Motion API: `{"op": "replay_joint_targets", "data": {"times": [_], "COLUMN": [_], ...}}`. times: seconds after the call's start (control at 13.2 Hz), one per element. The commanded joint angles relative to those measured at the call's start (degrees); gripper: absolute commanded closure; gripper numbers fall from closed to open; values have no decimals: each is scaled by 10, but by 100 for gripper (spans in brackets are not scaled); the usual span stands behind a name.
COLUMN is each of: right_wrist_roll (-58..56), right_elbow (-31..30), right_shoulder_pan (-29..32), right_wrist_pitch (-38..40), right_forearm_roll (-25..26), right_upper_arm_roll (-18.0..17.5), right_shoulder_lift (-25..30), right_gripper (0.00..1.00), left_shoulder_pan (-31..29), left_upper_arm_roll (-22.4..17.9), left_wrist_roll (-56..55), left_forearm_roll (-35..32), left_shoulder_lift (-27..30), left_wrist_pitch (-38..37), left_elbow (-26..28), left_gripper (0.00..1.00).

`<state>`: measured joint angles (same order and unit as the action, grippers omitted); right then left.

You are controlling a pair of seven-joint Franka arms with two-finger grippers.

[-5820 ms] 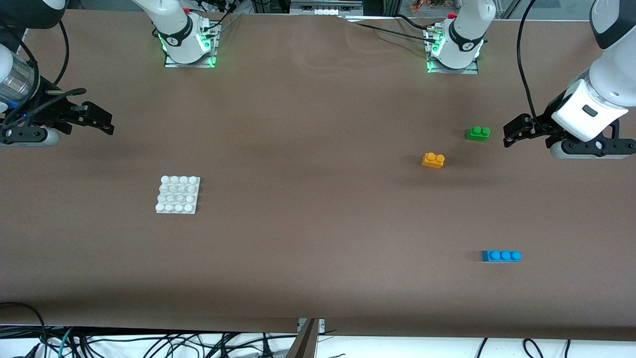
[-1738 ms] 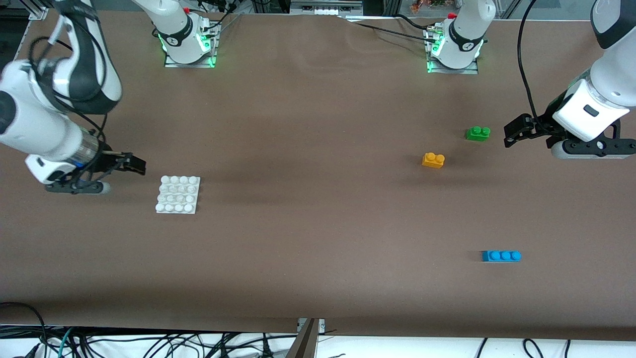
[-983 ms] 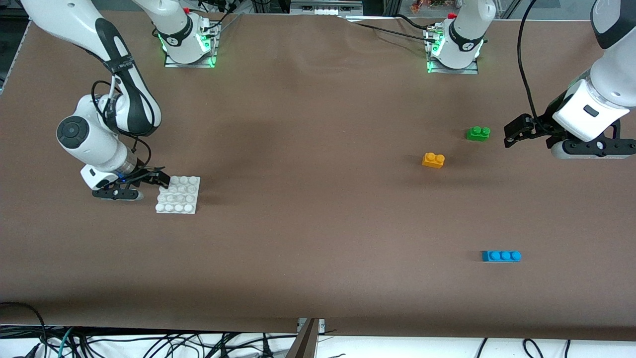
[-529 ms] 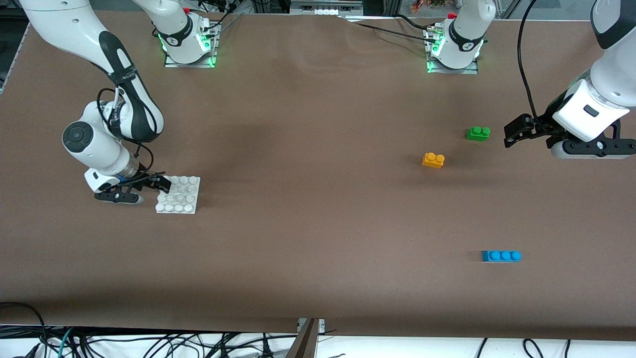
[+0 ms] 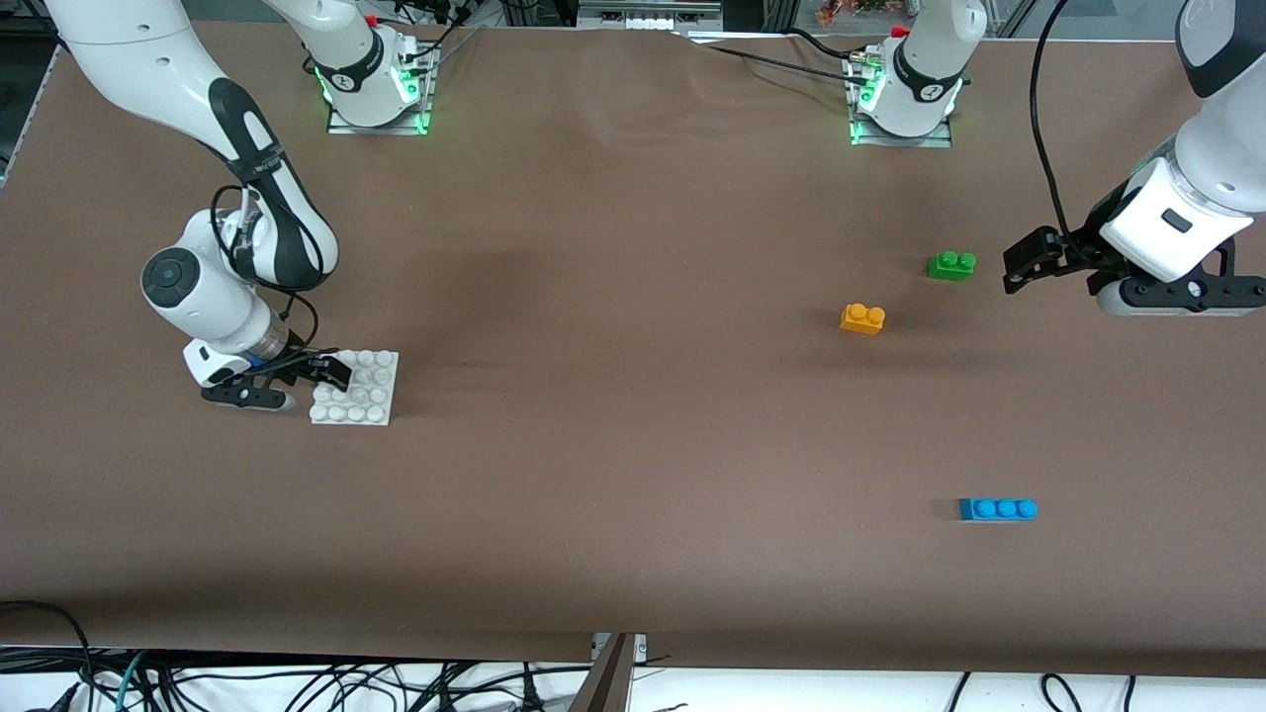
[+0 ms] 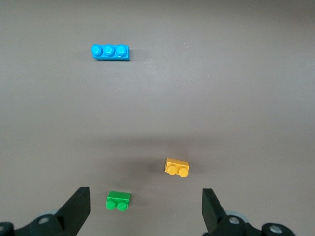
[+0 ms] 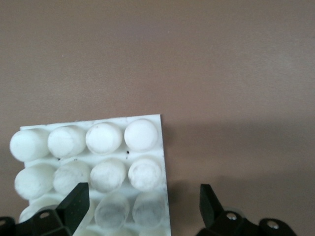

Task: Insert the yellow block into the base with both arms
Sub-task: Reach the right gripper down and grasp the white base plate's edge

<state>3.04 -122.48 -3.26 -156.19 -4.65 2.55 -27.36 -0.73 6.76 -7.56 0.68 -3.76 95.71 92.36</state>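
Note:
The yellow block (image 5: 862, 318) lies on the table toward the left arm's end; it also shows in the left wrist view (image 6: 176, 167). The white base (image 5: 368, 405) lies toward the right arm's end. My right gripper (image 5: 331, 371) is open, low over the base's edge that is toward the right arm's end. In the right wrist view the base (image 7: 98, 147) reaches in between the open fingers of the right gripper (image 7: 141, 204), one side edge lying in the gap. My left gripper (image 5: 1029, 262) is open and empty, waiting beside the green brick. It shows open in its wrist view (image 6: 145, 211).
A green two-stud brick (image 5: 951, 265) lies just farther from the camera than the yellow block, also in the left wrist view (image 6: 118, 200). A blue three-stud brick (image 5: 998, 508) lies nearer the camera, also in that view (image 6: 110, 51). The arm bases stand along the table's back edge.
My right arm has swung in and down from the table's end to the base, and its open gripper now reaches over the base's edge. The left arm and the bricks have not moved.

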Motion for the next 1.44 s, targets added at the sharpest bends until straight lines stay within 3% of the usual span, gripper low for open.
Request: {"op": "replay_joint_targets", "data": {"times": [0.0, 0.23, 0.6, 0.98, 1.36], "right_wrist_roll": [-10, -11, -11, 3, 91], "right_elbow": [3, 3, 3, 2, 4], "right_shoulder_pan": [0, 1, 3, -1, -24], "right_wrist_pitch": [-16, -17, -29, -60, -63], "right_forearm_roll": [-13, -13, -13, -14, -14], "right_upper_arm_roll": [-3, -3, -18, -48, -77], "right_shoulder_lift": [-9, -10, -14, -28, -28], "right_gripper": [1, 4, 30, 30, 30], "left_shoulder_pan": [-3, -3, -3, -3, -3], "left_upper_arm_roll": [3, 3, 3, 3, 3], "left_wrist_roll": [6, 6, 6, 6, 6], "left_forearm_roll": [-2, -2, -1, -1, -1], "left_shoulder_lift": [-9, -9, -9, -9, -10], "left_wrist_pitch": [-12, -11, -12, -12, -11], "left_elbow": [-20, -20, -20, -20, -20], "left_gripper": [0, 0, 0, 0, 0]}}
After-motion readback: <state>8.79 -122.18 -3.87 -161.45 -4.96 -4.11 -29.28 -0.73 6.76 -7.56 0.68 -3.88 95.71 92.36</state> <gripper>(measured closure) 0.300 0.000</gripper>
